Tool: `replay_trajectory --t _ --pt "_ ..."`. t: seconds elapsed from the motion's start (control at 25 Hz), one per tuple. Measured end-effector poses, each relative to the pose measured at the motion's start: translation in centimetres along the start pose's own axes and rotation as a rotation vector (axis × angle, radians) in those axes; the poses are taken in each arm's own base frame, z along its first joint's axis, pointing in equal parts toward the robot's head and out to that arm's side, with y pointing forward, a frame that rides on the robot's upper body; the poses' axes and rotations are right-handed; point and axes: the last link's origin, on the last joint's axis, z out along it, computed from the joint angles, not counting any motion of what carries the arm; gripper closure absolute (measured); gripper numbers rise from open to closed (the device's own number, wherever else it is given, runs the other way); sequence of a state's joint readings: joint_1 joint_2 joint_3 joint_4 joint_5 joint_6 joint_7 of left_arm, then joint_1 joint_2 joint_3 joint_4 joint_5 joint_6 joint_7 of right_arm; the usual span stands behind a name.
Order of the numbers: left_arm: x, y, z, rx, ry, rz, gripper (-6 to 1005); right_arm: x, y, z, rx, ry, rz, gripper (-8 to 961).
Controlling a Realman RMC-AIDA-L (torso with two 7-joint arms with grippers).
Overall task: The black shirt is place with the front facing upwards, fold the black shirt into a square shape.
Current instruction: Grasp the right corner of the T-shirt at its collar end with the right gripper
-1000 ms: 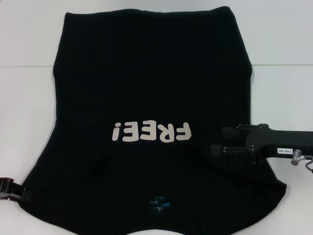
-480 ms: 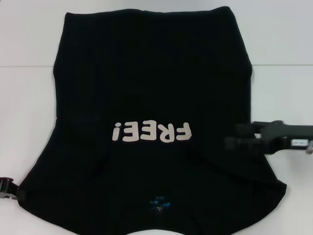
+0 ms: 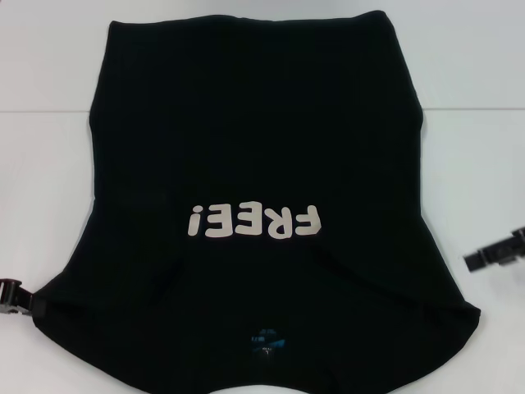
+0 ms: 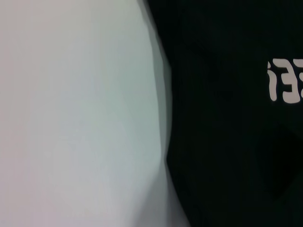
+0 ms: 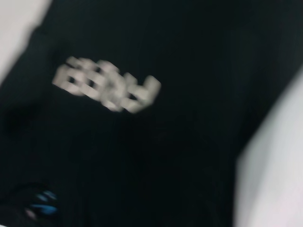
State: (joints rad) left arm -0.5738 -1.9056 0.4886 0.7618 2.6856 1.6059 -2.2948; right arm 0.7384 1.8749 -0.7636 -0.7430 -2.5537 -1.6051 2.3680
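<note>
We see the large black soft-fabric shirt (image 3: 254, 164) spread face-up on the white table (image 3: 476, 74); left gripper (image 3: 16, 297) touches its sleeve edge, right gripper (image 3: 495, 254) just beside it; left jaws shut, right jaw state unclear

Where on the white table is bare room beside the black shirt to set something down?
The white table is bare on the black soft-fabric shirt far left and far right sides. It is crowded near the left gripper and right gripper, at the shirt's near corners.
</note>
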Motion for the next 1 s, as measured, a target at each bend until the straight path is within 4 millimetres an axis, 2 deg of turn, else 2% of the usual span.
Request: replay_trajectory --t 0.08,0.16,0.6,1.0 --pt "0.0 0.0 0.0 0.000 0.002 0.001 998 0.2 0.0 0.1 0.022 0.044 0.038 137" --pt "0.1 0.0 0.0 0.000 0.004 0.002 998 0.6 0.3 1.2 0.020 0.072 0.052 143" --pt "0.3 0.1 0.0 -0.009 0.017 0.000 998 1.3 0.9 4.5 0.017 0.105 0.042 176" --pt "0.3 0.1 -0.1 -0.008 0.020 0.000 997 1.2 1.4 5.4 0.020 0.116 0.026 206"
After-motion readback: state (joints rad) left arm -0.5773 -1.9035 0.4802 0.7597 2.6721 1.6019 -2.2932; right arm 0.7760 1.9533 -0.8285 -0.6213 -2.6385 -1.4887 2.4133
